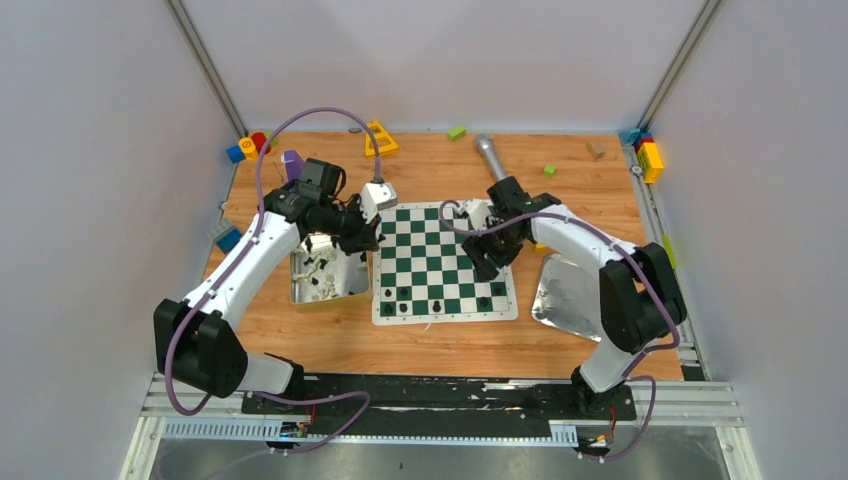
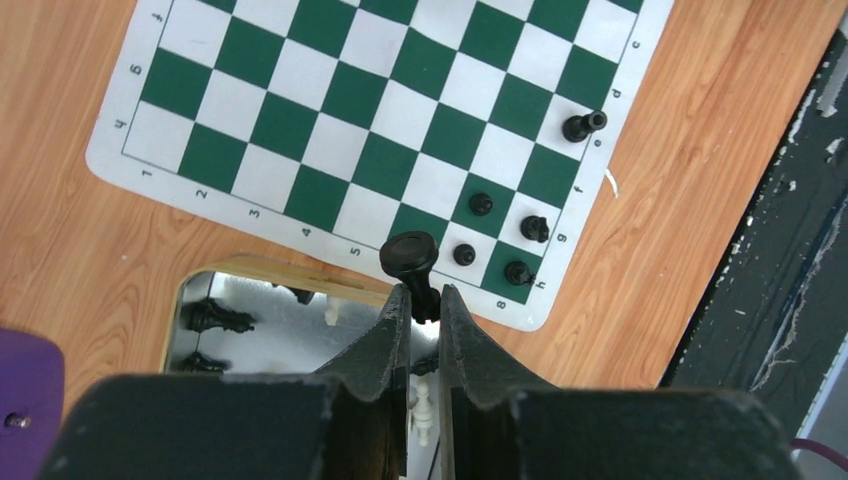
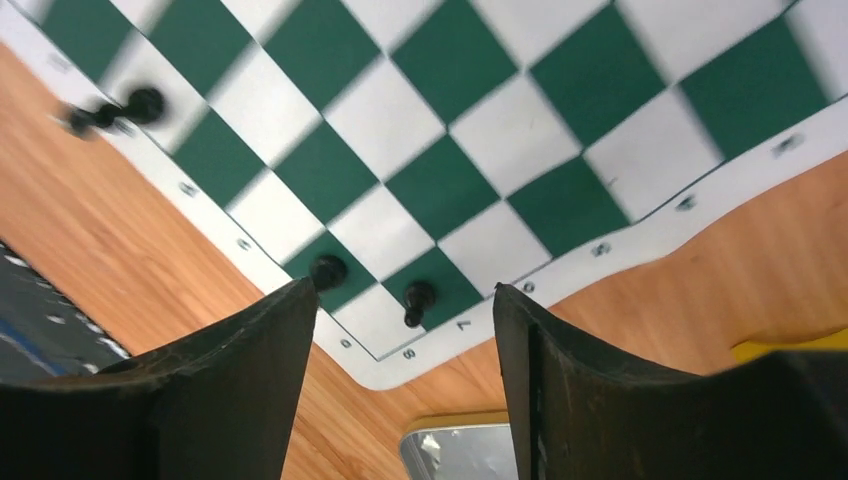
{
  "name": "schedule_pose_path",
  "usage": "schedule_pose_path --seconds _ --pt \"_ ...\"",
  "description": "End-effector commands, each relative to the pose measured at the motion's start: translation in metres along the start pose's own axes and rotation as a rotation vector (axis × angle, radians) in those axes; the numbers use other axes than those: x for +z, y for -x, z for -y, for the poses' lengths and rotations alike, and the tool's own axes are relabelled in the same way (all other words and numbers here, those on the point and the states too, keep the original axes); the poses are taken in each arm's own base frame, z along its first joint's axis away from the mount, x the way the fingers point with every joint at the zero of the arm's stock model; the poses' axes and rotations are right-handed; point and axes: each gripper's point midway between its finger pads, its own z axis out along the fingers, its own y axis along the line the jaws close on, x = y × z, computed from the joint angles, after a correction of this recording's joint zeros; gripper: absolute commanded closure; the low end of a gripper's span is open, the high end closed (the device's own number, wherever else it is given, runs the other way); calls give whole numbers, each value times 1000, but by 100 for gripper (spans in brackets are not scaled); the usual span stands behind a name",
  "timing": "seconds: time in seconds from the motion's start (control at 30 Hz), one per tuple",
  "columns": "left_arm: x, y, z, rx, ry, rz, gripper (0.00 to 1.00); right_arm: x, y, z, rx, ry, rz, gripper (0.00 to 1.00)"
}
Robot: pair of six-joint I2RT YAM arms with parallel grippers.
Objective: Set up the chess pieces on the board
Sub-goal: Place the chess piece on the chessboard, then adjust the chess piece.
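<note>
1. The board [image 1: 432, 243] lies flat between the arms, with black pieces [image 1: 403, 293] standing near its near edge.
2. A metal tray [image 1: 297, 285] just left of the board holds loose pieces.
3. The right gripper [image 3: 405, 297] is spread wide above the board's corner.
4. The left gripper [image 2: 425, 300] pinches a black chess piece [image 2: 408, 255] over the tray's edge.

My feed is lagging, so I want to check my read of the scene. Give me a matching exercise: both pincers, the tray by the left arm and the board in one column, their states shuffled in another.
Things:
1. left pincer
2. right pincer
3. tray
4. board

States:
A. open, above a corner of the board
B. holds loose chess pieces
C. shut on a black piece
D. carries a few standing black pieces near one edge

Pairs: 1-C, 2-A, 3-B, 4-D.
</note>
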Motion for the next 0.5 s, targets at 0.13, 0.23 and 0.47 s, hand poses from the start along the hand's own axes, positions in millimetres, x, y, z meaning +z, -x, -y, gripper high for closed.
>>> schedule_pose_path --seconds 0.13,0.23,0.47 --pt "0 50 20 166 -68 156 83 -111 139 -40 -29 324 515 30" --pt "6 60 26 182 -80 162 83 -131 165 -53 -22 459 589 28" --pt "18 83 33 209 -71 169 83 -139 191 -71 28 708 598 26"
